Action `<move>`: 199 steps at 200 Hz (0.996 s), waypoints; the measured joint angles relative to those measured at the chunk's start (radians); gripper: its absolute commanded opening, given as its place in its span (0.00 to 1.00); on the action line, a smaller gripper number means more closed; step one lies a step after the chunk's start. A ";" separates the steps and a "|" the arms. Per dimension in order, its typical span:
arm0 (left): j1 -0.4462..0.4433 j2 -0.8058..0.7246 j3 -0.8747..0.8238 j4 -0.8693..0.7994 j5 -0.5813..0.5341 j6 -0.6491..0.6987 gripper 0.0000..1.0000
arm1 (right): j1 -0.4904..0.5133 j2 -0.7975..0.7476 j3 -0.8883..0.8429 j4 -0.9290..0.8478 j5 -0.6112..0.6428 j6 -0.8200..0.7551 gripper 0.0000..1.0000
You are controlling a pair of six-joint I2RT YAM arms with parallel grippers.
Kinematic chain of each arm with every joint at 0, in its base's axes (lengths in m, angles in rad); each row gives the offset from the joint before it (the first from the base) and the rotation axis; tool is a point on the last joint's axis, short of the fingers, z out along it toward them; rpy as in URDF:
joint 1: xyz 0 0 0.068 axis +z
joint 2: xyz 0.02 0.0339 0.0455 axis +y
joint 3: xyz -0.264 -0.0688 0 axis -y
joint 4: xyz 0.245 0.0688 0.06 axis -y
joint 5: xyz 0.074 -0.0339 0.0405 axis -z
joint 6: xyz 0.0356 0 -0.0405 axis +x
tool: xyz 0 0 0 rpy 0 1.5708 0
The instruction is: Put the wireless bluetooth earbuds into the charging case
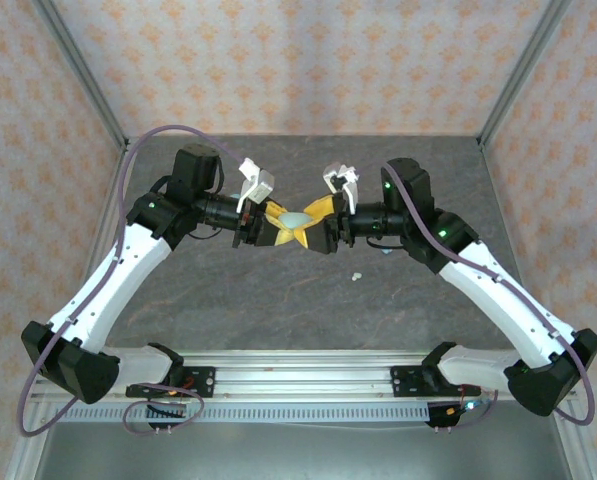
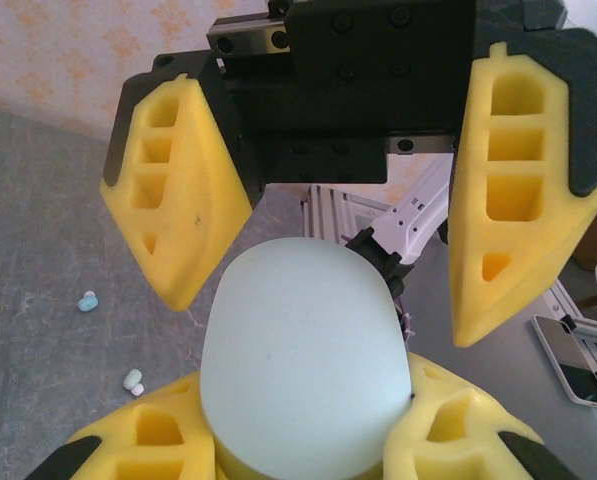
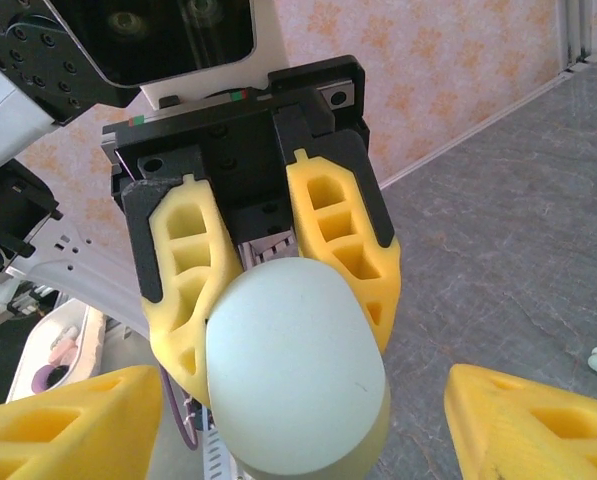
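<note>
Starting with the top external view, you are seeing the left gripper clamping the pale mint charging case in mid-air above the table, so the other arm is getting free access to it. The right gripper is facing the case from the opposite side, its jaws standing apart. A pale earbud is lying on the table right of the case, nearer the arm bases. A teal earbud is peeking out beside the right arm, further right of the case.

Moving to the left wrist view, you are looking along the case from its held end. The left gripper's yellow fingers are pressing on both flanks of the case, steadying it. The right gripper's fingers are straddling the far end of the case without touching it, probably lining up to open the lid. Both earbuds are resting left of the case, well apart from it.

Turning to the right wrist view, the right gripper's own fingers are spreading wide on either side of the case, gripping nothing. The case is looking closed from here, so you are judging insertion as not yet begun.
</note>
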 measured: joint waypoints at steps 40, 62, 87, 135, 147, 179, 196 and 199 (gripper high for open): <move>0.000 0.005 0.008 -0.007 0.000 0.000 0.20 | 0.002 0.000 -0.005 0.006 0.005 -0.003 0.49; 0.003 0.006 0.013 -0.010 0.000 0.000 0.20 | 0.003 0.001 -0.005 0.019 0.009 0.014 0.43; 0.009 0.006 0.013 -0.011 0.000 0.000 0.21 | 0.003 0.001 -0.014 0.046 0.019 0.050 0.39; 0.027 0.006 0.013 -0.014 -0.016 -0.006 0.21 | 0.000 0.000 -0.075 0.178 0.024 0.201 0.33; 0.028 0.003 0.013 -0.013 -0.027 -0.011 0.21 | -0.002 0.000 -0.088 0.206 0.026 0.240 0.32; 0.029 -0.015 0.004 -0.001 -0.058 -0.011 0.21 | -0.008 -0.001 -0.112 0.286 0.027 0.346 0.30; 0.029 -0.031 -0.006 0.014 -0.077 -0.012 0.21 | -0.012 -0.001 -0.125 0.327 0.026 0.400 0.30; 0.029 -0.033 -0.008 0.018 -0.080 -0.012 0.21 | -0.012 -0.001 -0.126 0.334 0.027 0.407 0.30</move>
